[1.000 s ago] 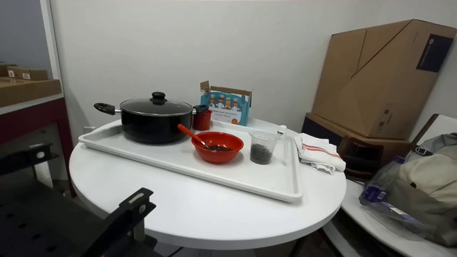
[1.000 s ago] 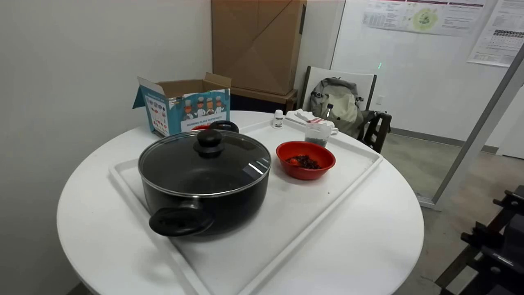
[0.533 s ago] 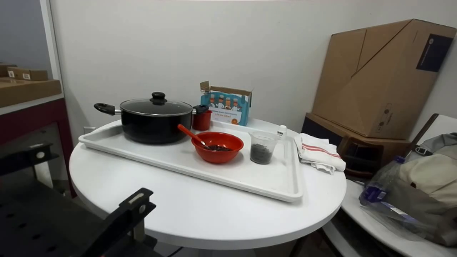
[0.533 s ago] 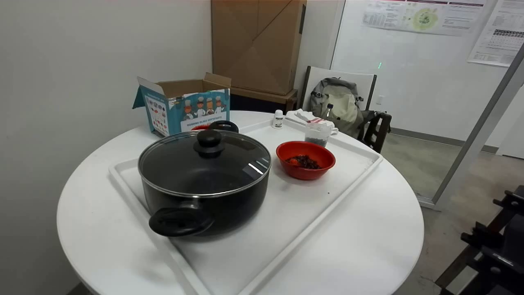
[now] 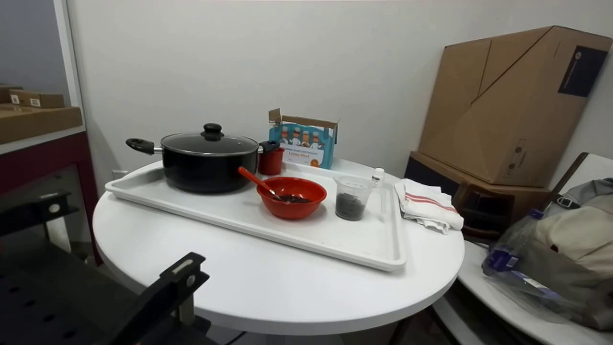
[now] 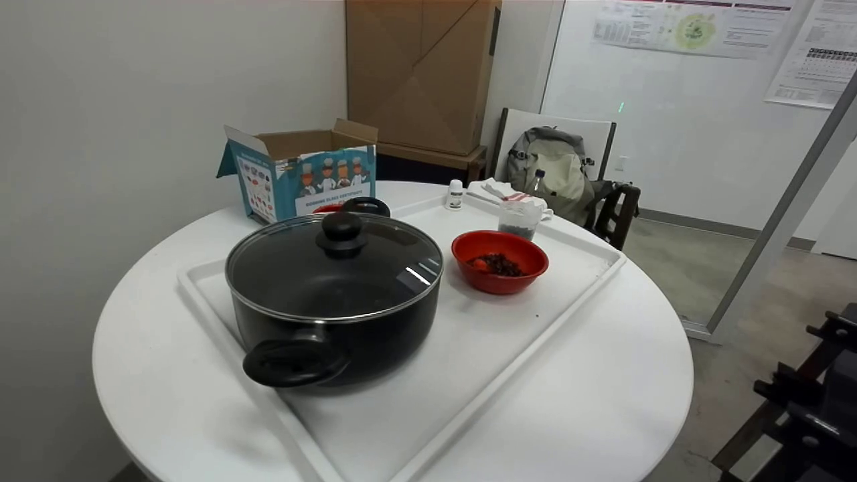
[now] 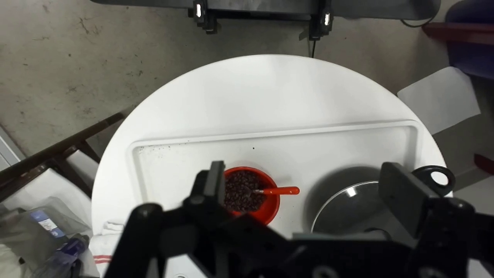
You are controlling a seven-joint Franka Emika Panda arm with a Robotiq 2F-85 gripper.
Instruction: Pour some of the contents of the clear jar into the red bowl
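Note:
The clear jar (image 5: 352, 199) stands upright on the tray, part filled with dark grey contents. It also shows behind the bowl in an exterior view (image 6: 519, 217). I cannot make it out in the wrist view. The red bowl (image 5: 292, 209) sits beside the jar, with dark bean-like bits and a red-handled spoon (image 5: 256, 178) in it. It shows in both exterior views (image 6: 501, 284) and in the wrist view (image 7: 271, 208). My gripper (image 7: 303, 170) is open and empty, high above the tray. The left finger in the wrist view overlaps the bowl's edge. The gripper is outside both exterior views.
A large black lidded pot (image 5: 210, 172) stands on the white tray (image 5: 249, 229), with a red cup (image 5: 271, 161) behind it. A small white bottle (image 6: 454, 195) and a folded towel (image 5: 426, 203) lie beyond the jar. A blue box (image 6: 321, 177) stands at the back.

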